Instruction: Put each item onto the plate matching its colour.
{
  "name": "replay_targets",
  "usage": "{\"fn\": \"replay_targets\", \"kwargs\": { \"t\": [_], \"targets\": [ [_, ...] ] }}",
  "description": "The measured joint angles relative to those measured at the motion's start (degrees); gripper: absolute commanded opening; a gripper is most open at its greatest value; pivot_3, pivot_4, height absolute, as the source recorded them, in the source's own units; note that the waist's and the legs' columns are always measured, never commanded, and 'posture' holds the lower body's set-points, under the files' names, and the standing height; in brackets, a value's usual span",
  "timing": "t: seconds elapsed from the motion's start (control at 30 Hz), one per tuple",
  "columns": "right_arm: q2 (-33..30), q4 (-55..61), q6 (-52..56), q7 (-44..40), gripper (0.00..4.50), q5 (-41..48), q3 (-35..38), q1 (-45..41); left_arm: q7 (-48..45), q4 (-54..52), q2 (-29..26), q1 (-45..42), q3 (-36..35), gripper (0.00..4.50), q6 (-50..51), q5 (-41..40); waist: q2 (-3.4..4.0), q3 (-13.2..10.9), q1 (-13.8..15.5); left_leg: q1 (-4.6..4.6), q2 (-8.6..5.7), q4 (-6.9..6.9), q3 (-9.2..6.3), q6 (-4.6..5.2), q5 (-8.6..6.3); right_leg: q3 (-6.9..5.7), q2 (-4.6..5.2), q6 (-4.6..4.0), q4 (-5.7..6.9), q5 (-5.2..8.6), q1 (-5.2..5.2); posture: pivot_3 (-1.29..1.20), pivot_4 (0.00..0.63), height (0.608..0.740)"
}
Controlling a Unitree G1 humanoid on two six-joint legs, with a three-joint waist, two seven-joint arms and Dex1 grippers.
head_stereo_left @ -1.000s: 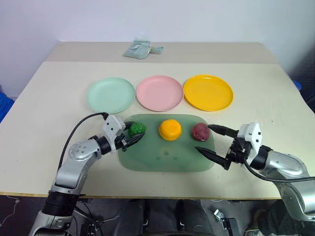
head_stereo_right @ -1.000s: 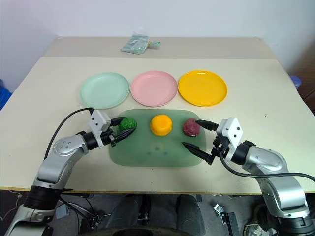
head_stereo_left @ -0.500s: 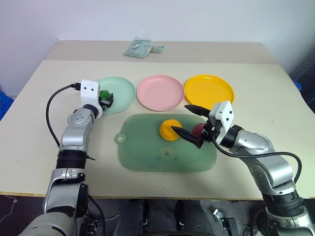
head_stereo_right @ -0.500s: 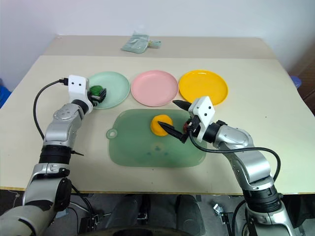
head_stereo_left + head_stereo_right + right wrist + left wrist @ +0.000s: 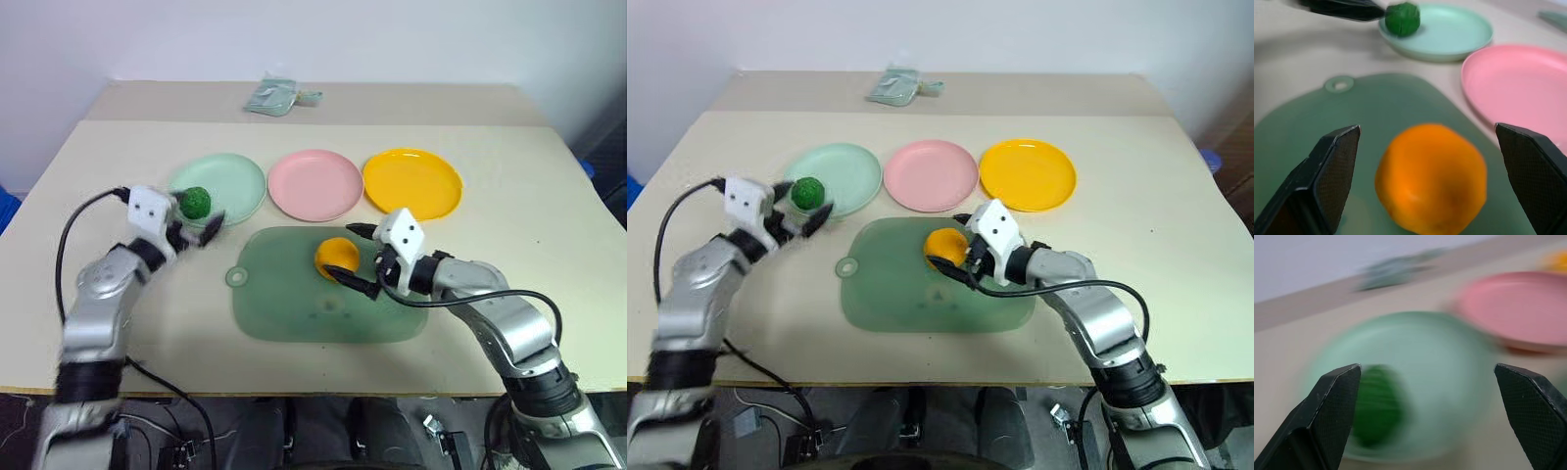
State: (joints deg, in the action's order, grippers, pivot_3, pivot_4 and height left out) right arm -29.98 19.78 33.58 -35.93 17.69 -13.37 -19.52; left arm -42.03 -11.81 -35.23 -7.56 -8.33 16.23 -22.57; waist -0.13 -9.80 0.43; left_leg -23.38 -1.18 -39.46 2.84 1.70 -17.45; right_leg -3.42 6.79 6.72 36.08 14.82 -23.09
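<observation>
Surface (image 5: 549,235): beige top carrying every item listed.

Green plate (image 5: 235,181): upper left of centre in the head view. Green ball (image 5: 195,202) rests on its near-left part, just inside the rim.

Pink plate (image 5: 315,184): centre of the plate row, between the green and yellow plates, nothing on it.

Yellow plate (image 5: 412,183): right end of the row, nothing on it.

Mat (image 5: 284,304): translucent green, rounded rectangle, at frame centre below the plates, with a small ring tab at its left edge.

Orange ball (image 5: 336,257): on the upper middle of the mat, near its far edge, below the pink plate.

Red ball: cannot be made out; the place to the right of the orange ball is covered by the right claw and its wrist.

Left claw (image 5: 199,227): at the left of the frame, just beside the green plate's near-left rim. Jaws spread wide and holding nothing; the green ball lies clear of the fingers, close to the upper one. Blurred.

Right claw (image 5: 361,259): over the mat, right of centre. Jaws wide apart, one finger on each side of the orange ball; in the right wrist view the ball sits between the two fingers with gaps on both sides, so not gripped.

Packet (image 5: 279,98): pale green, crumpled, at the top centre of the surface, well apart from the plates.
</observation>
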Motion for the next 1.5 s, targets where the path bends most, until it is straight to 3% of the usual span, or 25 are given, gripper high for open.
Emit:
{"fn": "replay_targets", "kwargs": {
  "t": [0.03, 0.13, 0.17, 0.23, 0.33, 0.47, 0.57, 0.73, 0.8, 0.87, 0.97, 1.1, 1.3, 1.5],
  "targets": [
    [0.29, -0.81, 0.67, 0.36, 4.50, -0.74, -0.60, -0.25, -1.90, -2.36, -0.65, 1.70, 1.13, 4.42, 1.03, -0.95, 0.00, 0.00, 0.11, 0.00, 0.00, 0.00, 0.00, -0.01, 0.00, 0.00, 0.00, 0.00, 0.00, 0.00, 0.00, 0.00, 0.150, 0.740],
    [1.44, -2.76, 2.47, 1.28, 3.76, -1.82, -1.02, -1.13, -5.18, -7.28, -1.07, 4.88, 4.12, 4.50, 3.15, -2.70, 0.00, 0.00, 0.16, 0.00, 0.00, 0.00, -0.01, -0.01, 0.00, 0.01, -0.01, -0.01, 0.02, 0.00, 0.00, 0.00, 0.150, 0.740],
    [1.50, -2.78, 2.50, 1.28, 3.33, -1.83, -1.01, -1.38, -5.45, -8.42, -0.96, 5.21, 4.82, 4.50, 3.60, -3.15, 0.01, 0.00, 0.18, 0.00, 0.00, 0.00, -0.01, 0.00, 0.00, 0.01, -0.01, -0.01, 0.02, 0.00, -0.02, 0.00, 0.150, 0.740],
    [1.67, -2.74, 2.49, 1.09, 3.19, -1.73, -0.93, -1.60, -5.62, -9.53, -0.62, 5.25, 5.28, 4.50, 3.66, -3.25, 0.00, 0.00, 0.14, 0.00, 0.00, 0.00, -0.01, 0.01, 0.00, 0.01, -0.02, -0.01, 0.02, 0.00, -0.02, 0.00, 0.150, 0.740],
    [3.26, -1.87, 2.85, 0.94, 3.19, -0.01, 1.17, -2.10, -5.67, -11.22, -0.11, 5.59, 6.37, 4.50, 3.73, -3.25, 0.01, 0.00, 0.07, 0.00, 0.00, 0.01, 0.00, 0.01, 0.00, 0.03, -0.03, 0.00, 0.02, 0.00, -0.03, 0.00, 0.150, 0.740],
    [6.45, -3.10, 3.52, 5.29, 3.19, 0.90, 6.16, -8.86, -5.76, -12.26, 1.81, 5.63, 9.82, 4.50, 4.18, -3.18, 0.01, 0.00, 0.07, 0.00, 0.00, 0.00, 0.00, 0.01, 0.00, 0.03, -0.05, 0.00, 0.06, 0.00, -0.04, 0.00, 0.150, 0.740],
    [7.32, -12.18, 2.86, 13.56, 3.19, -3.19, 10.66, -15.94, -5.54, -12.62, 2.97, 5.22, 11.28, 4.50, 4.23, -3.03, 0.00, 0.01, 0.34, -0.01, -0.04, 0.00, 0.00, 0.01, 0.00, 0.02, -0.04, -0.01, 0.05, 0.00, -0.03, 0.00, 0.150, 0.740],
    [7.10, -32.97, -0.84, 21.82, 3.19, -8.98, 14.53, -20.44, -5.32, -12.66, 3.78, 5.09, 12.14, 4.50, 3.84, -2.82, 0.01, 0.00, -0.13, -0.01, -0.03, 0.15, 0.10, 0.02, 0.01, 0.04, -0.08, -0.01, 0.03, 0.00, -0.07, 0.00, 0.150, 0.740],
    [7.25, -41.39, -3.03, 22.68, 4.21, -9.63, 15.49, -22.27, -5.28, -12.62, 4.10, 5.34, 12.19, 4.50, 3.14, -2.47, 0.06, -0.03, -0.72, -0.02, 0.00, 0.20, 0.16, 0.01, 0.03, 0.06, -0.10, -0.01, 0.03, 0.00, -0.10, 0.00, 0.150, 0.740],
    [7.20, -45.84, -5.66, 22.21, 4.47, -9.65, 16.57, -23.62, -5.01, -12.62, 4.49, 5.80, 12.19, 4.50, 2.90, -1.92, 0.08, -0.04, -1.23, -0.02, 0.02, 0.24, 0.16, 0.01, 0.03, 0.06, -0.12, -0.01, 0.04, 0.00, -0.10, 0.00, 0.150, 0.740],
    [6.59, -46.52, -8.91, 19.88, 4.47, -9.61, 17.05, -24.12, -4.02, -12.65, 5.09, 6.06, 12.17, 4.50, 2.65, -1.64, 0.09, -0.03, -1.49, -0.01, 0.06, 0.25, 0.16, 0.01, 0.03, 0.06, -0.16, 0.00, 0.05, 0.00, -0.10, 0.00, 0.150, 0.740],
    [2.96, -37.99, -13.76, 8.72, 4.47, -6.56, 17.07, -19.82, -3.10, -12.78, 5.21, 8.03, 12.05, 4.50, 2.27, -1.32, 0.11, -0.04, -0.95, -0.03, 0.05, 0.24, 0.12, 0.03, 0.02, 0.07, -0.13, 0.00, 0.02, 0.00, -0.07, 0.00, 0.150, 0.740],
    [-9.37, -14.80, -9.42, -14.90, 4.47, 5.26, 16.50, -1.49, -2.60, -12.79, 5.46, 7.90, 12.02, 4.50, 2.12, -1.06, 0.11, -0.03, 0.20, 0.02, -0.01, 0.14, 0.13, 0.20, -0.09, 0.08, 0.00, 0.02, -0.14, -0.01, 0.07, 0.00, 0.150, 0.740],
    [-12.37, -10.48, -7.00, -18.08, 4.47, 4.37, 14.53, 4.37, -3.26, -11.67, 5.62, 6.43, 12.15, 4.50, 2.10, -1.09, 0.11, -0.02, 0.03, 0.12, 0.04, 0.14, 0.08, 0.11, -0.04, 0.12, -0.01, -0.01, -0.05, 0.00, 0.05, 0.00, 0.150, 0.740]
  ]
}}
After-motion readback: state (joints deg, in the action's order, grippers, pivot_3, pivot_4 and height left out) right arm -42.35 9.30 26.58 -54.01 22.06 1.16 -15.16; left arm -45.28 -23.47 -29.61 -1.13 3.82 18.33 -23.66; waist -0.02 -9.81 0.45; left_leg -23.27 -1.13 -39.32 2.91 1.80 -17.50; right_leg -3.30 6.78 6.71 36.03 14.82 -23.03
